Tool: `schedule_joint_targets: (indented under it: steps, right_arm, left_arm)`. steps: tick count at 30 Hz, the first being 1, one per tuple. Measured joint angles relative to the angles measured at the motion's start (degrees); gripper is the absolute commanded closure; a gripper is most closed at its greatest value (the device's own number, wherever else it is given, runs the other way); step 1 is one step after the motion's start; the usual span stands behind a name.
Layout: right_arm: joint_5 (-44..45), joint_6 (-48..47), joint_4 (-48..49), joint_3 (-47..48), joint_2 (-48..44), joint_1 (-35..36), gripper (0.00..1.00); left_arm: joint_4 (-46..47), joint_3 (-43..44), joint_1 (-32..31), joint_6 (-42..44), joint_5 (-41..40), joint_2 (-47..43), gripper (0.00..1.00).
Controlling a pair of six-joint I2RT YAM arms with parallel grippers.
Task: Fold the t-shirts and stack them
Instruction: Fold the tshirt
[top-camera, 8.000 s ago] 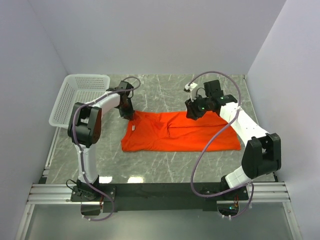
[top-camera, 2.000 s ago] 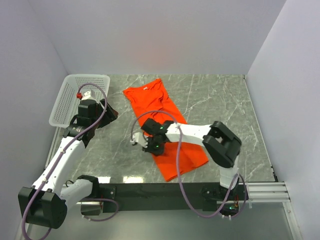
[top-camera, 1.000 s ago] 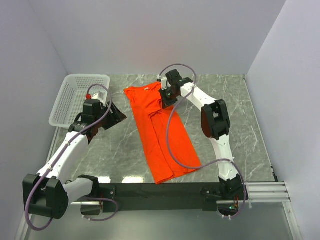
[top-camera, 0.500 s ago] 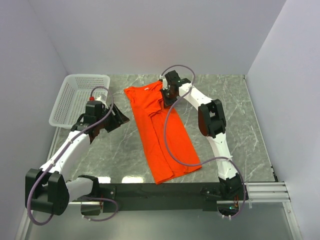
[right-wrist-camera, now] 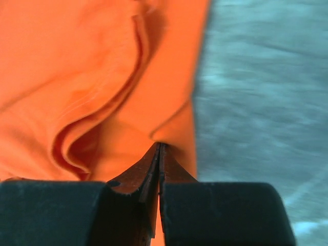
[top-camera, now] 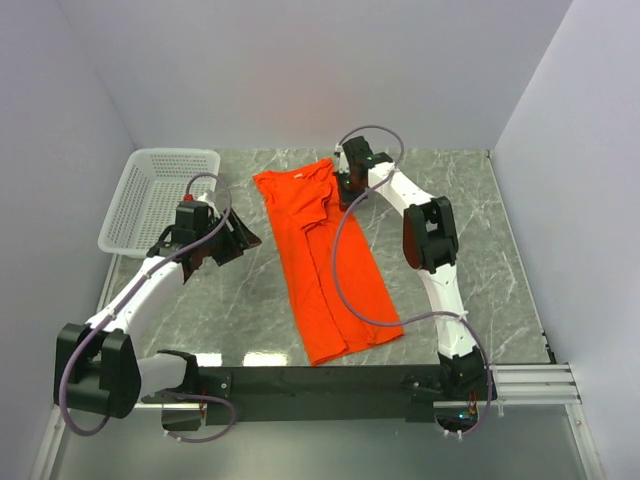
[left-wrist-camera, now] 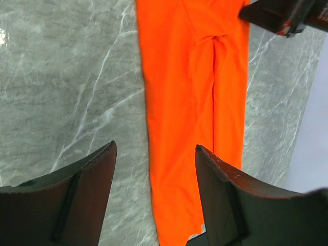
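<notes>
and the right claw point(top-camera: 344, 188) has clamped down at the 12 o'clock end, jaws pressed together and pinching a raised fold of the plain bright orange-red short-sleeved cloth t-shirt point(top-camera: 322, 262) right at its far right corner. the wrist view shows the cloth point(right-wrist-camera: 97, 72) nipped at the very tip of the claw point(right-wrist-camera: 159, 149). a second ago those jaws stood a touch looser. since then the far end of the t-shirt has been drawn a little toward 1 o'clock, and the garment that lay crosswise some seconds back now runs as a long narrow strip from 12 down to 6 o'clock across the grey marble tabletop point(top-camera: 460, 225). that looks like a lengthwise fold already in, with the short folds yet to come, i'd say. the right arm is stretched far out, wrist tipped down over the collar end. over at 9 o'clock the left arm has crept in toward the strip, its left claw point(top-camera: 244, 238) spread wide and holding nothing, hanging above bare tabletop just beside the t-shirt's left edge point(left-wrist-camera: 154, 92). the white plastic mesh basket point(top-camera: 160, 190) sits at 10 o'clock, apart from it all. my guess is the left claw wants a corner next, so the far end can be carried over.
</notes>
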Motion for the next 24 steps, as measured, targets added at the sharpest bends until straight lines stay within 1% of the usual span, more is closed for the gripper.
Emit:
schedule_joint_targets:
  steps: [5, 10, 13, 17, 18, 20, 23, 24]
  right_arm:
    - [0.68, 0.63, 0.13, -0.24, -0.13, -2.95, 0.95]
    - [0.9, 1.14, 0.31, -1.16, -0.68, -4.46, 0.95]
    - [0.85, 1.27, 0.28, -1.46, -0.87, -5.22, 0.95]
    - [0.28, 1.25, 0.26, -1.92, -1.2, -6.93, 0.94]
    - [-0.09, 1.25, 0.28, -2.05, -1.25, -7.52, 0.91]
    - [-1.4, 0.92, 0.22, -2.16, -1.38, -8.66, 0.88]
    - [-3.43, -0.72, 0.39, -3.17, -2.21, -10.51, 0.79]
    - [-4.39, -1.36, 0.33, -4.22, -3.08, -11.02, 0.74]
  left_arm:
    - [0.61, 1.05, -0.2, 0.09, 0.55, 3.52, 0.32]
    - [1.05, 4.85, -0.76, 0.33, 1.36, 8.04, 0.33]
    - [1.9, 8.66, -1.22, 0.52, 1.4, 12.31, 0.34]
    - [2.62, 16.68, -2.36, 1.33, 1.46, 20.63, 0.38]
    - [2.58, 18.93, -2.73, 1.49, 1.49, 22.88, 0.41]
    - [2.89, 24.09, -3.56, 1.6, 1.62, 28.04, 0.42]
    - [2.89, 29.81, -5.09, 1.95, 1.75, 33.83, 0.42]
    - [2.62, 31.08, -5.73, 2.23, 1.73, 35.04, 0.42]
